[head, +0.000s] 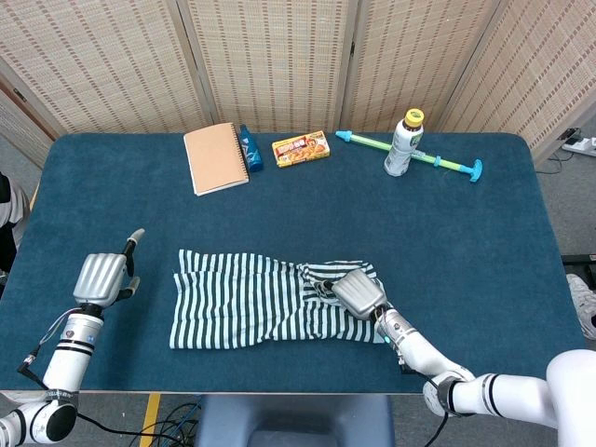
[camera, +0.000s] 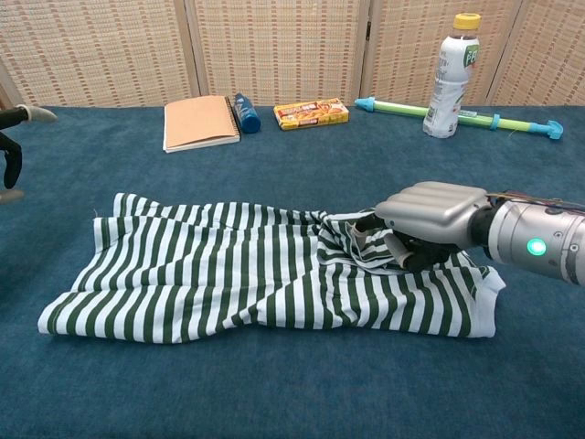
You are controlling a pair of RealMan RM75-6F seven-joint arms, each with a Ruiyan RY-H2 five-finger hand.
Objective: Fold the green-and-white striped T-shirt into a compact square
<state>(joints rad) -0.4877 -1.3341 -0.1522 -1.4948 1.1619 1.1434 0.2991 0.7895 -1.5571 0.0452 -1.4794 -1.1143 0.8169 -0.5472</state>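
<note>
striped t-shirt (camera: 256, 274) lies flattened as a long band on the near middle of the blue surface (head: 484, 251), long axis running left to right, near edge close to the surface's front edge. left end flat, with a small fold at its far corner. right end bunched and wrinkled where the cloth is gathered.

right hand (camera: 430, 224) rests low on the right end of the t-shirt, back of the hand up, fingers curled down into the bunched cloth. chest view shows a gathered fold of fabric pulled up against the fingers; it appears to be gripped, though the fingertips are hidden under the hand and in the cloth. the head view puts the hand (head: 360, 294) on the shirt's right third, the forearm trailing off toward the near right edge.

left hand (head: 102, 275) sits well apart from the t-shirt, off its left end, above the surface. fingers partly curled, one extended, nothing in it. in the chest view only its fingertips show at the left border.

far edge of the surface, left to right: tan notebook (head: 215, 157), small blue bottle (head: 250, 148) just beside it, yellow box (head: 300, 148), then a bottle with yellow cap (head: 403, 143) standing upright against a green and blue toy stick (head: 414, 154) lying flat.
</note>
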